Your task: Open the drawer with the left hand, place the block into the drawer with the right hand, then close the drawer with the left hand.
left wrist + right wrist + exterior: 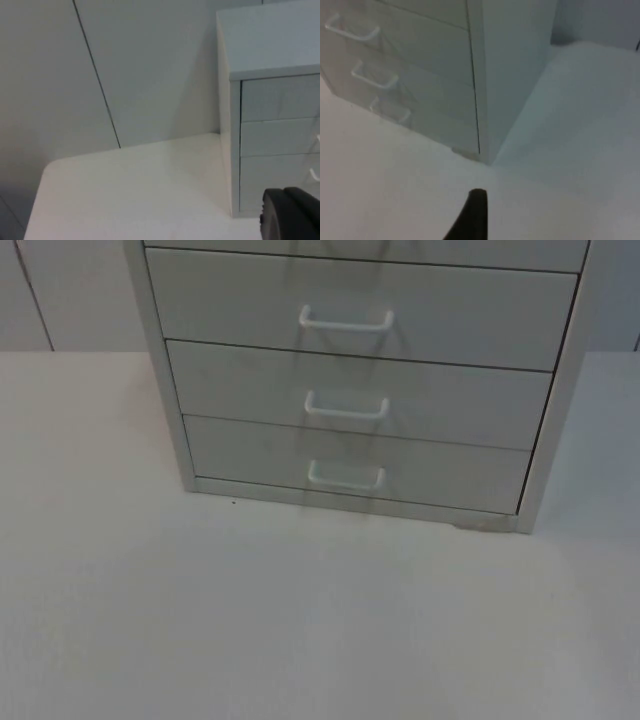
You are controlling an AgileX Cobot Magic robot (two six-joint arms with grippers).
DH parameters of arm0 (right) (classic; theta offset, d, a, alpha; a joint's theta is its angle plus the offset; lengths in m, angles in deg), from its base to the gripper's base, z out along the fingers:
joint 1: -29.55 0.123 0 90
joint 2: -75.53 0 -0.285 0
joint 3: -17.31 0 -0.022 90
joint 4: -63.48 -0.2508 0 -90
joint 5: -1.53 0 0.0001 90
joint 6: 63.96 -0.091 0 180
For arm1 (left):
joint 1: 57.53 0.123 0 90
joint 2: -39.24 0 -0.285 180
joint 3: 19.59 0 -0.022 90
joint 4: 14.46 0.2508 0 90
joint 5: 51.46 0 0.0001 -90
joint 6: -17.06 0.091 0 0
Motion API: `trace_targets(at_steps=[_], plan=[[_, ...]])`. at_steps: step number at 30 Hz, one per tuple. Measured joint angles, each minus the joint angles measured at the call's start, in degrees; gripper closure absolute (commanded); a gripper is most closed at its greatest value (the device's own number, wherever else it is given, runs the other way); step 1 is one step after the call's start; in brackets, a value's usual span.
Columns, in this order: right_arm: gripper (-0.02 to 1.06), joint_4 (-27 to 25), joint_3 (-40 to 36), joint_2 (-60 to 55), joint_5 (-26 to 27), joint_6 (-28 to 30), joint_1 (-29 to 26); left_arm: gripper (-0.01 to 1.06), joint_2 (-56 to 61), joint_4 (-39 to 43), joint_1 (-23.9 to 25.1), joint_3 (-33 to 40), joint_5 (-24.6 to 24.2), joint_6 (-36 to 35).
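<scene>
- Evidently unstarted: pale grey metal drawer cabinet (360, 380) at the counter's (300, 620) far edge; three visible drawers shut, white loop handles (346, 320) untouched.
- Block: not located.
- Left gripper (292, 212) waits beside the cabinet's left side; jaws shut.
- Right gripper (472, 217) near its right corner; jaws' state cannot be told.

— What sort of room is this, would you say?

— A lab or test bench, with an office feel. A plain white tabletop (300, 620) runs back to a grey partition wall (125, 65) made of panels with a dark seam between them.

— And the furniture?

— One pale grey drawer cabinet (360, 380) stands on the tabletop, its drawers shut, each with a white loop handle (346, 319). It looks bare and tidy, not homely.
</scene>
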Motion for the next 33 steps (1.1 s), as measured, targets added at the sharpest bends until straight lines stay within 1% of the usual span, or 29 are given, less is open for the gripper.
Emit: trace_targets(at_steps=[3, 7, 8, 11, 14, 20, 24, 29, 33], plan=[[0.22, 0.25, -0.28, 5.35, -0.10, 0.00, 0.85, 1.05, 3.79, -0.14, -0.28, 1.03, -0.15, -0.83], [0.22, 0.25, -0.28, 14.03, -1.66, -0.48, 0.87, 1.05, 9.79, -2.64, -4.63, 7.42, 1.55, -1.10], [0.22, 0.25, -0.28, 14.03, -1.66, -0.48, 0.87, 1.05, 9.79, -2.64, -4.63, 7.42, 1.55, -1.10], [0.22, 0.25, -0.28, 18.43, -5.90, -0.61, 0.87, 1.05, 15.08, -2.47, -7.09, 12.39, 2.49, -1.10], [0.22, 0.25, -0.88, 21.75, -9.31, -0.15, 0.87, 1.05, 19.45, -1.90, -7.42, 16.13, 2.61, -1.10], [0.22, 0.25, -4.07, 25.58, -10.95, 0.23, 0.87, 1.05, 19.83, 0.21, -7.53, 20.20, 1.14, -2.42], [0.22, 0.25, -8.26, 28.37, -12.90, 0.37, 0.87, 1.05, 19.83, 2.02, -7.53, 23.14, 1.06, -2.99], [0.22, 0.25, -9.12, 30.00, -14.46, 0.37, 0.87, 1.05, 19.83, 2.94, -7.53, 26.48, 0.92, -3.54], [0.22, 0.28, -9.97, 31.72, -17.10, -0.39, 0.87, 1.05, 19.83, 3.84, -7.53, 28.07, 0.59, -4.75]])
